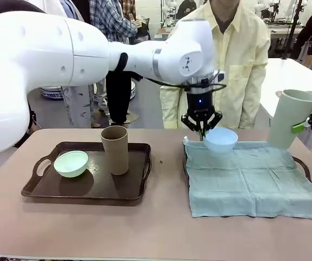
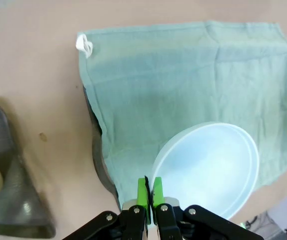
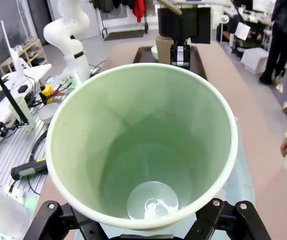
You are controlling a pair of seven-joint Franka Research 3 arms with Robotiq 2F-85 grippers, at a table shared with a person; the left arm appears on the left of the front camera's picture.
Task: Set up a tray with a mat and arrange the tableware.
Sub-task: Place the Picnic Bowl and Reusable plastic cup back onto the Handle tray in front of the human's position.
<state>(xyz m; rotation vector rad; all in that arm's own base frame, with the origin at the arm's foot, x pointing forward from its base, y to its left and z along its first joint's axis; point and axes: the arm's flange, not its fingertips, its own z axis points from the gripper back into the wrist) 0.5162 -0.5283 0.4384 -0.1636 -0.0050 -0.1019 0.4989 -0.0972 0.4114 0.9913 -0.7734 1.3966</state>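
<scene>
Your left gripper (image 1: 201,129) pinches the small matte light blue bowl (image 1: 221,140) by its left rim, hanging it over the far-left corner of the teal cloth mat (image 1: 248,174)

The pale green tumbler (image 3: 143,150) is seen from straight over its open mouth, with its round bottom visible deep inside. It is held between the black fingers (image 3: 58,220) of the right gripper (image 3: 143,232). Past its rim, the left gripper (image 3: 180,54) is seen above the table (image 3: 233,95), its fingers drawn close together. A dark tray (image 3: 197,59) lies toward the table's far end, with the brown tumbler (image 3: 163,47) on it. A strip of pale mat (image 3: 244,185) is seen beside the pale green tumbler, and a person's hand (image 3: 286,146) is seen by the table's right edge.
</scene>
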